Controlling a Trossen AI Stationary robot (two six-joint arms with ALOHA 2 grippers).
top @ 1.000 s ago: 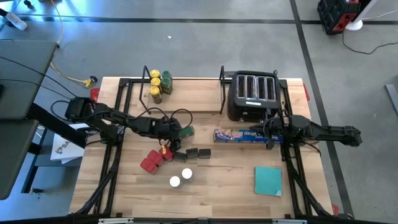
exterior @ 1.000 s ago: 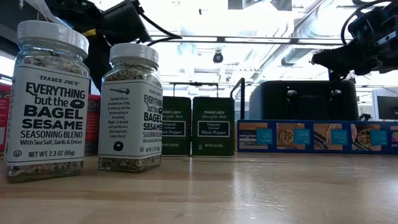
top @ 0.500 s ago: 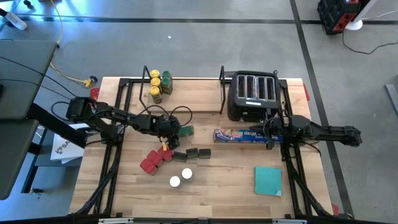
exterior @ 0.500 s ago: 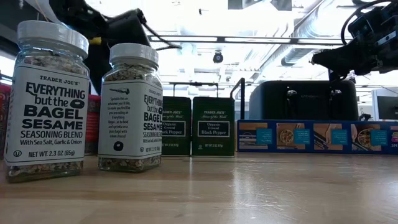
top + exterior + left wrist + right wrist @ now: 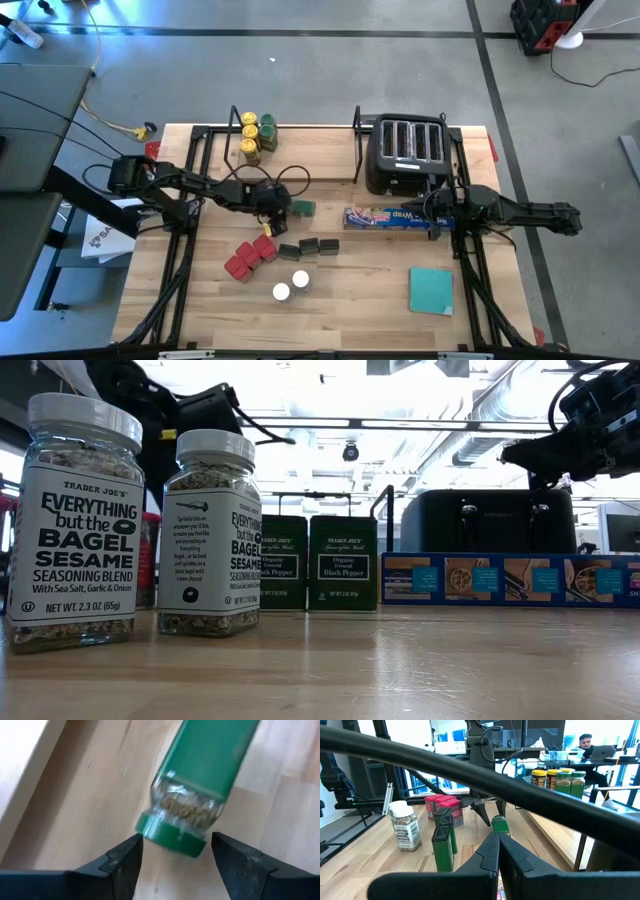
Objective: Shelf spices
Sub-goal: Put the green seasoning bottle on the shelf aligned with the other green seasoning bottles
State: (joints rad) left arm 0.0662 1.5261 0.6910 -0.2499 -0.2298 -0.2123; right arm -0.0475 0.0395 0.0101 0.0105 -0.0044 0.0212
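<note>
Two grippers are in view. You find the left gripper (image 5: 278,208) just left of the frame's centre in the high view, next to a green-lidded jar (image 5: 301,209) that lies on its side on the table (image 5: 380,310). In the left wrist view its fingers (image 5: 125,865) stand apart on either side of the jar's green lid, with a visible gap at each side, so nothing is gripped. You cannot tell from these views whether the jar leaves the wood at any point.

You find the right gripper (image 5: 432,209) at centre right in the high view, above the long blue box (image 5: 388,217) and just in front of the black toaster (image 5: 408,153). Its fingers are pressed together on nothing.

Note the shelf (image 5: 297,150) at upper centre of the high view. Five jars (image 5: 253,137), with yellow or green lids, stand at its left end.

Remaining spices sit at lower centre: red tins (image 5: 250,257), dark tins (image 5: 308,247) and two white-capped jars (image 5: 290,286). A flat teal square (image 5: 431,290) lies at lower right.
</note>
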